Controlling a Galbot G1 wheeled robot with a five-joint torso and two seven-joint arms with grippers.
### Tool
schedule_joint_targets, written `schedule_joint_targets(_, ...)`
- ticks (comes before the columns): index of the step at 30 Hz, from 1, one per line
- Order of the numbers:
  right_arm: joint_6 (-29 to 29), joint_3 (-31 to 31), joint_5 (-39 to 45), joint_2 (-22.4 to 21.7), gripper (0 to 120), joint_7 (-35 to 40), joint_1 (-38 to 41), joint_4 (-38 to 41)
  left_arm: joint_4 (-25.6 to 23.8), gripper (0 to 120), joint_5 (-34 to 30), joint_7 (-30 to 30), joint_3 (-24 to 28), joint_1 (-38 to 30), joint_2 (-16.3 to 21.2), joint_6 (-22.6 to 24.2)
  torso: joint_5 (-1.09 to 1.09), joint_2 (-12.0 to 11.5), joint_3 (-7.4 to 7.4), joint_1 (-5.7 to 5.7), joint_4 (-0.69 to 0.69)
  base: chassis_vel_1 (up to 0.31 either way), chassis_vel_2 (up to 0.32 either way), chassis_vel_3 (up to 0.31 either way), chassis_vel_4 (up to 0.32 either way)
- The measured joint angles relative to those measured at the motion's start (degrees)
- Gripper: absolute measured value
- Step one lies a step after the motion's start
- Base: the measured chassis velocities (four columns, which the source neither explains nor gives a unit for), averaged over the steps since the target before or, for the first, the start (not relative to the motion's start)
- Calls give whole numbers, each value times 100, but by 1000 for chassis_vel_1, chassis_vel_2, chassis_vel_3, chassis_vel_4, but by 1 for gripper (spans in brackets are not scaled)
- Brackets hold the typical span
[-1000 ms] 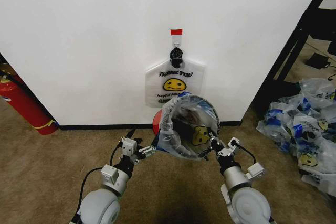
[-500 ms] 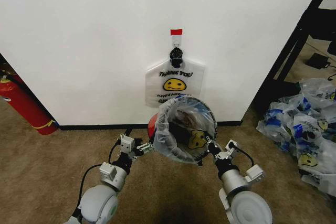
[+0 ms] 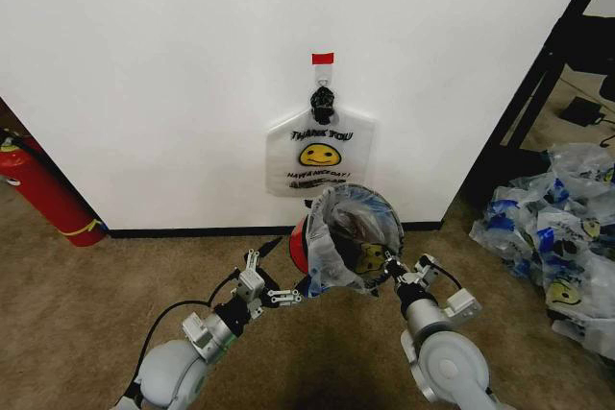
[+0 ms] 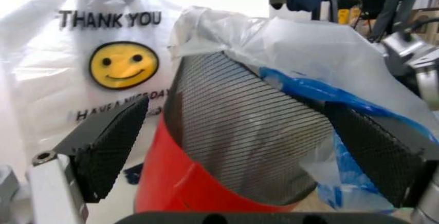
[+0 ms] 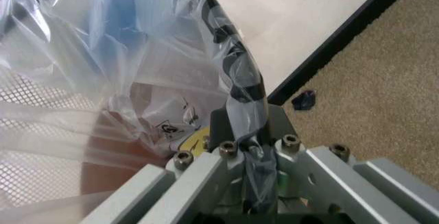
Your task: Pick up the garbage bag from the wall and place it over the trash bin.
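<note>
The garbage bag (image 3: 348, 237), draped over the trash bin (image 3: 301, 243), is pinched at its rim by the right gripper (image 3: 388, 267); beside the bin, the left gripper (image 3: 284, 292) is held apart.

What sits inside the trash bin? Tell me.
The garbage bag lines the trash bin, smiley print showing inside; the right gripper pinches its edge. The bin's bottom is covered.
</note>
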Motion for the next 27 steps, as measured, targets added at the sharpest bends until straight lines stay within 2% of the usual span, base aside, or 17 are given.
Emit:
schedule_joint_targets(9,1,112,-100,-96,0,-218,-39,-69,348,100,-112,-203,-206,-251,57,-103,0,0,0,0,0,0,0,0,0)
schedule_joint_targets(15,16,262,-27,-109,0,-246,39,-176,371,100,-180,-187,-474,-181,162,-170,0,0,0,0,-1,0,0,0,0)
schedule_joint_targets(18,22,301,9,-103,0,-246,65,-189,171,100,-335,84,-614,4,222,-196,-1,0,0,0,0,0,0,0,0)
schedule_joint_targets(22,30,307,28,-85,0,-246,93,-207,-154,100,-328,886,-647,331,275,-317,1,0,0,0,1,0,0,0,0)
schedule_joint_targets(27,30,261,12,-59,0,-245,99,-193,-197,100,3,974,-525,316,147,-322,-1,0,0,0,0,0,0,0,0)
